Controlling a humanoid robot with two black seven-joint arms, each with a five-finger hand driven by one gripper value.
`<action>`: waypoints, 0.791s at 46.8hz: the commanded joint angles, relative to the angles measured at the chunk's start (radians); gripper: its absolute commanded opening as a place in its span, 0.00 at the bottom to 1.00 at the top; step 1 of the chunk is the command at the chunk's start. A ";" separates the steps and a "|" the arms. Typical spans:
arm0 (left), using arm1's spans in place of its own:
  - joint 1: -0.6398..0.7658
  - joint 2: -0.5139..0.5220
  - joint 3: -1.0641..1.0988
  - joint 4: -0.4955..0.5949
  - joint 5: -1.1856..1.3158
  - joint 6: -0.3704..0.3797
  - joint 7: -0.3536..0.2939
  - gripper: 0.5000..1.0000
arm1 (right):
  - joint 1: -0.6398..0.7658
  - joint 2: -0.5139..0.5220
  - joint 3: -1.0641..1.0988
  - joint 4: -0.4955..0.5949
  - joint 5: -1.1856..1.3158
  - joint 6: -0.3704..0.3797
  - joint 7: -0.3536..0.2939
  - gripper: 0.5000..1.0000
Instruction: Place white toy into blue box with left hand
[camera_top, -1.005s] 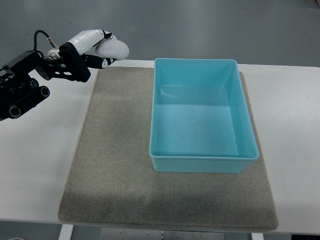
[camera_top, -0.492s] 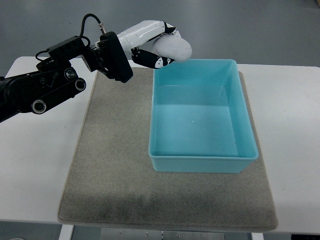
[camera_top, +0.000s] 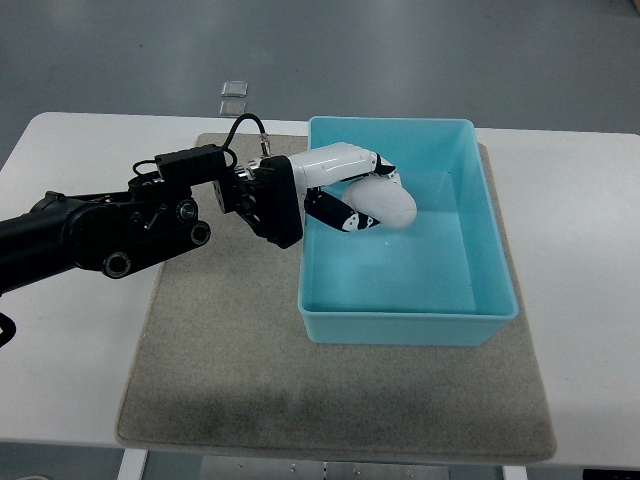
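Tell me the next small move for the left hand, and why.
Probably open the fingers and let go. The left hand is shut on the white toy, which already sits within the blue box walls, above its bare floor.

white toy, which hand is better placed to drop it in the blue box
Left. The left hand already holds the white toy in its fingers, inside the blue box's outline as seen from above. The right hand is not in view.
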 joint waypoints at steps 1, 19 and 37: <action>0.001 -0.001 -0.007 -0.001 -0.007 0.021 0.000 0.84 | 0.000 0.000 0.000 0.000 0.000 0.000 0.000 0.87; 0.038 0.001 -0.013 -0.001 -0.110 0.032 0.000 0.98 | 0.000 0.000 0.000 0.000 0.000 0.000 0.000 0.87; 0.061 0.070 -0.191 0.008 -0.622 0.041 0.002 0.98 | 0.000 0.000 0.000 0.000 -0.001 0.000 0.000 0.87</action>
